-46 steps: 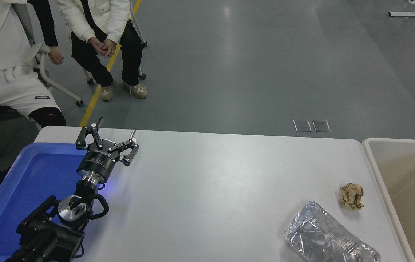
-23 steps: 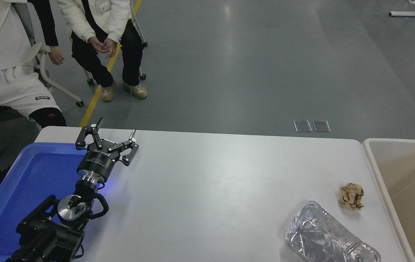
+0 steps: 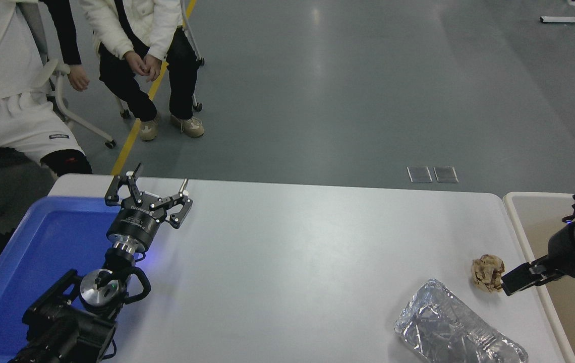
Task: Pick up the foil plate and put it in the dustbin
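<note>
The crumpled silver foil plate (image 3: 456, 330) lies on the white table (image 3: 307, 252) at the front right, partly cut off by the picture's bottom edge. The beige dustbin (image 3: 515, 214) stands just past the table's right end. My right gripper (image 3: 513, 281) reaches in from the right edge across the dustbin's rim. Its tip is well above the table, in the picture beside a small brown paper ball (image 3: 487, 272) and above and to the right of the foil plate, touching neither. My left gripper (image 3: 161, 177) is parked open at the back left, holding nothing.
A blue tray (image 3: 25, 262) sits at the table's left end under the left arm. Two people sit beyond the far left corner: one in a white jacket (image 3: 136, 30), another in white shorts (image 3: 15, 121).
The right arm has swung in from the right edge over the dustbin's rim, well above the table. The left arm, foil plate and paper ball have not moved.
</note>
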Motion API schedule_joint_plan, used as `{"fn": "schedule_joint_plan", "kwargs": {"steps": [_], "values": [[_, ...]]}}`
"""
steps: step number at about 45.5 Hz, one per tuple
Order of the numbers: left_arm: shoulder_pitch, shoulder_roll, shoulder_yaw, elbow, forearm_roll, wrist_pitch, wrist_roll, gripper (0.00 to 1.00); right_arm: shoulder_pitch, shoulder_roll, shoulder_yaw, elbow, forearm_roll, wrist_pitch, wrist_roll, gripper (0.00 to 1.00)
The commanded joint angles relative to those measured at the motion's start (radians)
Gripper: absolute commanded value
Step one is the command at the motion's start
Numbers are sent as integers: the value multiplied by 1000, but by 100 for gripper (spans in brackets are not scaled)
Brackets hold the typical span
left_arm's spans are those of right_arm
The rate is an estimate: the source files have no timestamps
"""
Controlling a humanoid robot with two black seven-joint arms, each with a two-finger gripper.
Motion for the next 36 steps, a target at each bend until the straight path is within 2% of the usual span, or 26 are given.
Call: {"fn": "schedule_joint_plan", "kwargs": {"steps": [1,23,36], "values": [[0,0,0,0,0,-1,0,99,-190,121,66,-114,-26,-28,7,99],[0,0,0,0,0,-1,0,99,-330,155,135,-239,-27,-85,10,98],[0,0,0,0,0,1,0,99,-427,191,132,-331,-27,-128,54,96]]}}
